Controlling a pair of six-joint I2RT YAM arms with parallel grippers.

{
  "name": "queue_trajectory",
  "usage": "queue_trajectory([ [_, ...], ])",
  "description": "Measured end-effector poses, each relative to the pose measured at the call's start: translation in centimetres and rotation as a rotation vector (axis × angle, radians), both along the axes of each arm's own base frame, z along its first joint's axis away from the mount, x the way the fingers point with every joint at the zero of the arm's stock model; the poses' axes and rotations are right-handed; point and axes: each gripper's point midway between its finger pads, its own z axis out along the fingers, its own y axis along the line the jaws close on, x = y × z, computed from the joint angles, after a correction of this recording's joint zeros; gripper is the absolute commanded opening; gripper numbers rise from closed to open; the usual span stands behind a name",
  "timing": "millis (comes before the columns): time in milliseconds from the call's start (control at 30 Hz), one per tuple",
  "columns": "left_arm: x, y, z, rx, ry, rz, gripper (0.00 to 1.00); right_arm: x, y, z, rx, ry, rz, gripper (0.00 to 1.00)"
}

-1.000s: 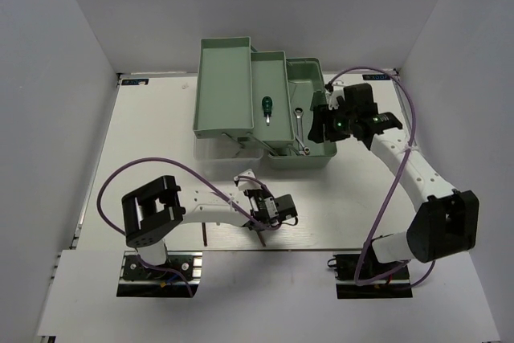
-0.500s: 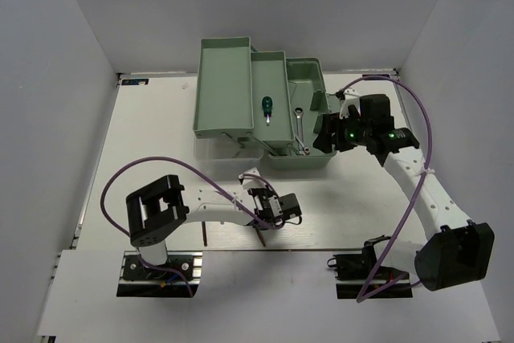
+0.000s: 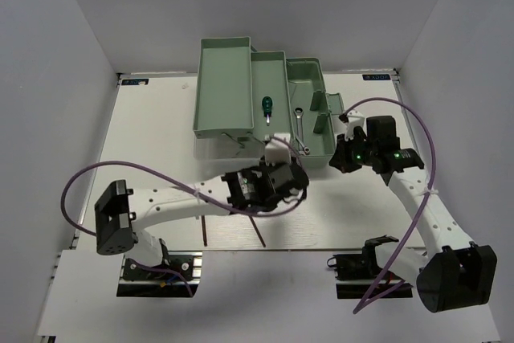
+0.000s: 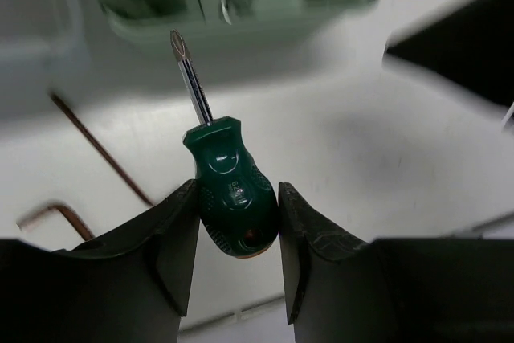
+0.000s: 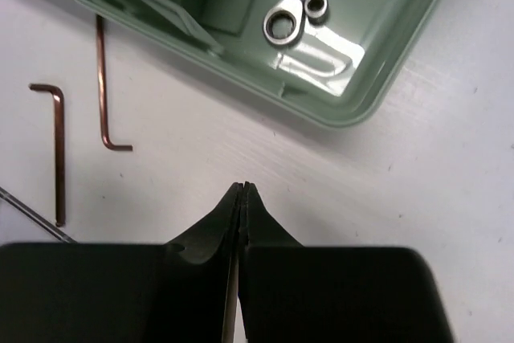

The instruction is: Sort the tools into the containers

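The left pincer (image 4: 237, 198) is grasping a stubby screwdriver with a bulbous green plastic handle and a short cross-tip steel shaft (image 4: 229, 170). Its two fingers press on the fat belly of the handle, and the shaft points away past the fingertips. I judge that the right place to hold it. The tool is light and rigid, but the moulded handle looks smooth and rounded, so a grip nearer the neck or butt could let it slip or swing. The butt end shows between the fingers.

Below and to the left of this pincer, two thin dark L-shaped metal hex keys (image 4: 96, 146) lie blurred on the white surface (image 4: 385, 142). Ahead of the screwdriver's tip the pale-green plastic fold-out toolbox (image 4: 241, 14) is only a smear. I cannot tell which tray the tip faces.

The right pincer (image 5: 242, 190) is clenched on nothing. Ahead and to its left are the same hex keys. They are stiff, slight things lying flat, probably best pinched across the long leg near the bend. A thin dark metal rod (image 5: 36, 214) is cut off at the left edge. Beyond the fingertips, the nearest tray (image 5: 384, 70) holds two silver ratchet wrenches (image 5: 283, 26), their handles cropped. Farther off, seen from above, a second green-handled screwdriver (image 3: 267, 106) lies in the middle tray (image 3: 269, 55).
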Motion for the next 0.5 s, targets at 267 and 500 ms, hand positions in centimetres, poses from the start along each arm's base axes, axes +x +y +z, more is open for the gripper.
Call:
queue_trajectory([
  [267, 12.7, 0.7, 8.5, 0.003, -0.231, 0.096, 0.0, -2.0, -0.6, -3.6, -0.013, 0.089, 0.014, 0.0],
  [500, 22.0, 1.3, 8.1, 0.112, -0.264, 0.152, 0.11, -3.9, 1.2, -3.9, 0.052, 0.121, 0.179, 0.91],
])
